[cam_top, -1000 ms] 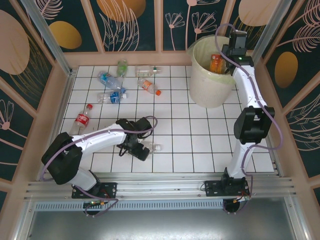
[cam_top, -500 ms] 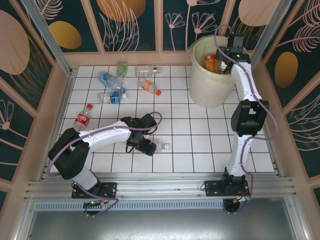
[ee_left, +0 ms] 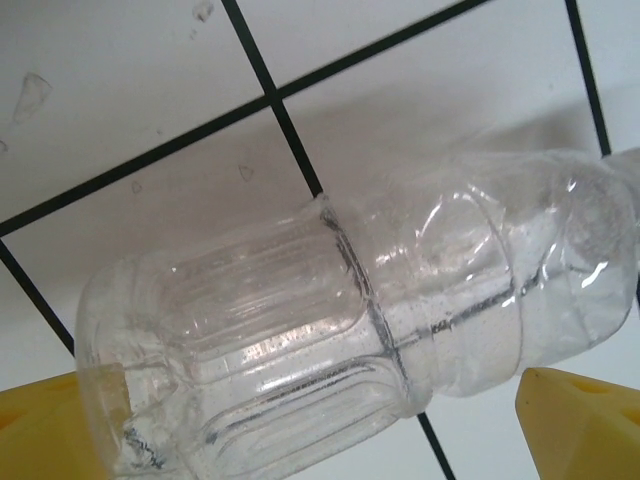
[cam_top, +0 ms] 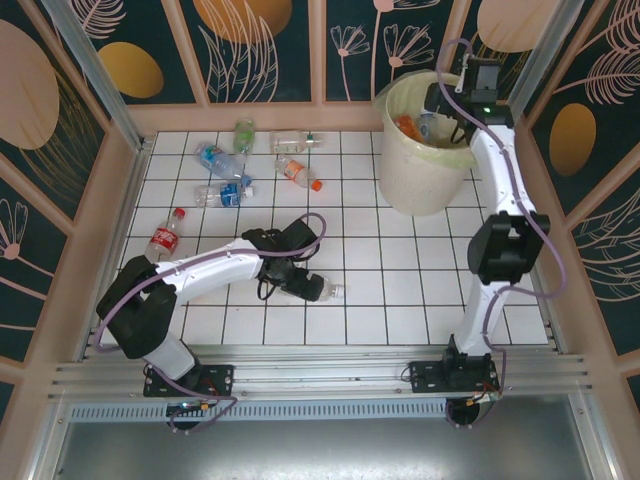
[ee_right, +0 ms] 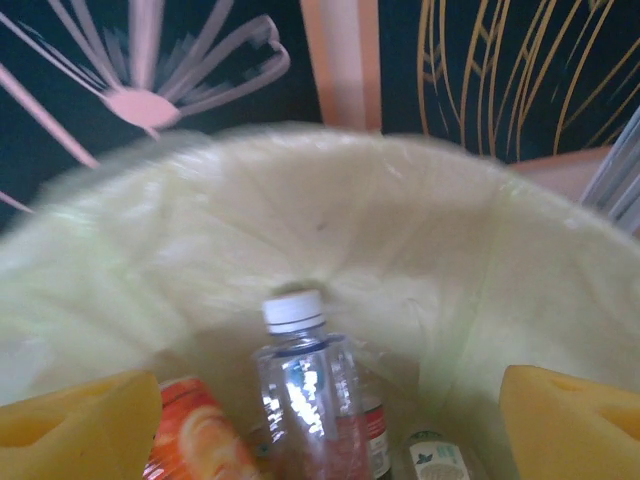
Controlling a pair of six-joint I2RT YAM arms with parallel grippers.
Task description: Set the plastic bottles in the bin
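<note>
**Fig.** We are viewing the left gripper, pads apart, straddling a clear unlabelled bottle lying on its side on the worktop, toward 7 o'clock of centre. We are judging it light, thin-walled, slick and easily crushed, with the ribbed mid-body offering the surest hold. At 1 o'clock the right gripper, likewise apart and empty, is hovering above the bin, a white-capped bottle lying inside.

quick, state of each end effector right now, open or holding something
left end effector: open, fingers on either side of the clear bottle, not closed on it
right end effector: open, empty, above the bin
</note>
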